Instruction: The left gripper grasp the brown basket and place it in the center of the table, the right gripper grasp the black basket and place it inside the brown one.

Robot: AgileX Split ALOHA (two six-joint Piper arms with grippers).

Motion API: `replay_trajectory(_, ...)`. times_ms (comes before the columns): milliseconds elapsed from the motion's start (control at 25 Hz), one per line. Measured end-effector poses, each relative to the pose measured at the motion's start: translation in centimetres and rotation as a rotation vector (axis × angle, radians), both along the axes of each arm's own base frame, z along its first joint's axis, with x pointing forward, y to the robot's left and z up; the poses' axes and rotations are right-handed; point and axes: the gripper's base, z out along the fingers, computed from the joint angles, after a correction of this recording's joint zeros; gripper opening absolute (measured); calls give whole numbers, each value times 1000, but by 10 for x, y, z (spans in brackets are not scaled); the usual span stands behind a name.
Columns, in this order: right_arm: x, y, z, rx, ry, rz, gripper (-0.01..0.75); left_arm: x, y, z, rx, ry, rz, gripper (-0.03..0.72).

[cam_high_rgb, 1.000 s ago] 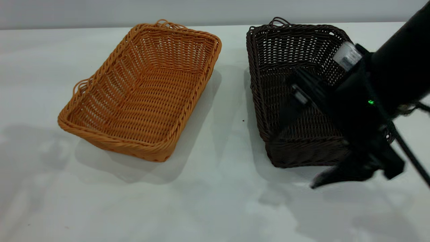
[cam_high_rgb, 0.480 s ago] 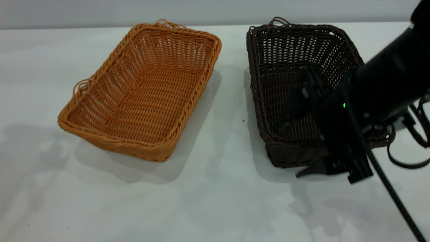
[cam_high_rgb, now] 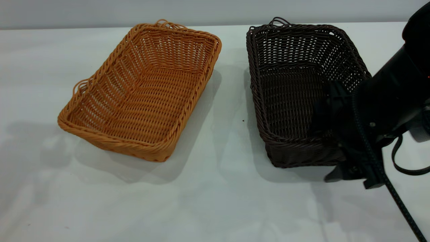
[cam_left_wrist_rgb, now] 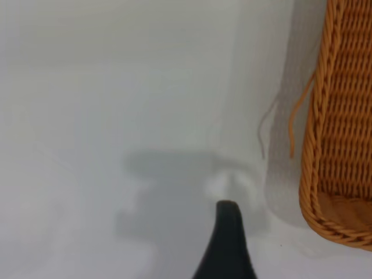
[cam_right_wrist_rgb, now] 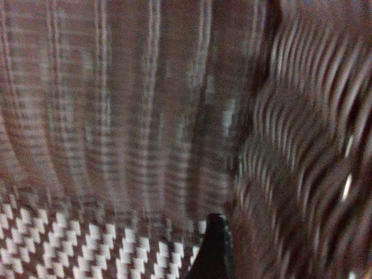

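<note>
Your right gripper point(cam_high_rgb: 331, 141) straddles the black basket point(cam_high_rgb: 295, 87)'s near corner: woven wall beside one finger, open basket floor beyond it. Bare table point(cam_high_rgb: 215, 201) lies open toward the brown basket point(cam_high_rgb: 144, 90), the next obstacle on that side.

black basket point(cam_high_rgb: 295, 87) near corner hidden (behind arm), weave blurred close-up

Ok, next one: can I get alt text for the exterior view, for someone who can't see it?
The right pincer reaches into the near right corner of the black basket, which sits on the white table. The empty brown basket lies apart to its left, angled. The left arm is out of shot.
</note>
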Motion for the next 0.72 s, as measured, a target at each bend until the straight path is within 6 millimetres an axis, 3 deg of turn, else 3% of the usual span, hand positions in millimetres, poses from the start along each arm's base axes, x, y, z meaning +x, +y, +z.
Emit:
replay_trajectory(200,1,-6,-1,-57,-9,-46,593,21,-1,-17,-3,56,3,559)
replay_trajectory(400,2,-7,-1,-63,-10,-50,593,60,-6,-46,-2,123,-9,559)
replay_trajectory(720,2,-9,-1,-88,-16,-59,593,113,-42,-105,-14,217,-75,559)
